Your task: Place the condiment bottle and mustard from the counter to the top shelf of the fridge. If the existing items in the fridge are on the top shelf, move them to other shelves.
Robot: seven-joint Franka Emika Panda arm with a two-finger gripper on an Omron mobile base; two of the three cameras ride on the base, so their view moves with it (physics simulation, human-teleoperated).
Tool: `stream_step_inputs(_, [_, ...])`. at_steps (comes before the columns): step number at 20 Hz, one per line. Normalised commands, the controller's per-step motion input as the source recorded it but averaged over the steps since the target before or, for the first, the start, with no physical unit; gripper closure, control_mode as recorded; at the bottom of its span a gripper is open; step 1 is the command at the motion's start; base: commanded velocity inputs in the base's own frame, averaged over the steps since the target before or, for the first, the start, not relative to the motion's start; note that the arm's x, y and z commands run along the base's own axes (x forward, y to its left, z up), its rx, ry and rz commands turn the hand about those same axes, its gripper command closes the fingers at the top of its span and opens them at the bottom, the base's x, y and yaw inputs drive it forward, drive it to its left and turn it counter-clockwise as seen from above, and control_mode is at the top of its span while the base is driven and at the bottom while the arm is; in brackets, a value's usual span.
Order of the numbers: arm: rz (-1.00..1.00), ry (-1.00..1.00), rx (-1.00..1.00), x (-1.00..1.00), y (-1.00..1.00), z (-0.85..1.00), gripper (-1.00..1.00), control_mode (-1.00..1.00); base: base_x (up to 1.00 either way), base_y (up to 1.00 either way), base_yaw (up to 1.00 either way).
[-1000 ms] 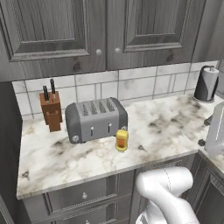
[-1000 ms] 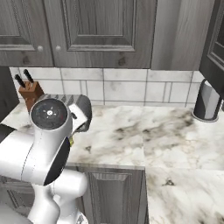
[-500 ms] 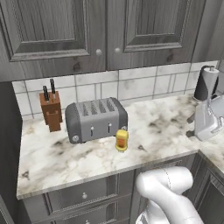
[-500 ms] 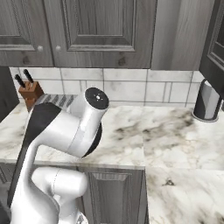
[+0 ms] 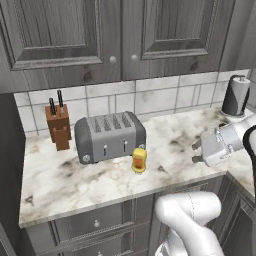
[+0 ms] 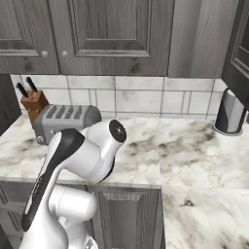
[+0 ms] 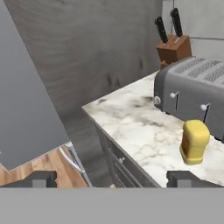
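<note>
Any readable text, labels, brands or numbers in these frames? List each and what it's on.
No readable text in any view.
mustard: yellow bottle with an orange band, no lettering visible.
toaster: levers and knobs on its front, no markings legible.
knife block: plain wood, no brand.
paper towel holder at the back of the counter: no label visible.

Hidden in the right base view behind the white arm: front of the grey four-slot toaster (image 6: 68, 119). Cut by the hand view's right edge: same toaster's far end. Blurred, unreadable: squat yellow mustard bottle's (image 5: 139, 160) label.
</note>
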Motion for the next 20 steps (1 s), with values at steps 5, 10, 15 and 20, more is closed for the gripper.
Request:
stream_step_inputs(5, [0.00, -0.08, 0.00, 0.42, 0.10, -0.30, -1.00, -1.00, 0.00, 0.00, 0.00])
stream_step_inputs(10, [0.00, 0.00, 0.21, 0.20, 0.00, -0.31, -1.00, -1.00, 0.00, 0.00, 0.00])
stream_step_inputs(15, [0.00, 0.04, 0.06, 0.02, 0.06, -0.04, -1.00, -1.00, 0.00, 0.00, 0.00])
stream_step_inputs(20, [0.00, 0.01, 0.00, 0.08, 0.26, -0.16, -1.00, -1.00, 0.00, 0.00, 0.00])
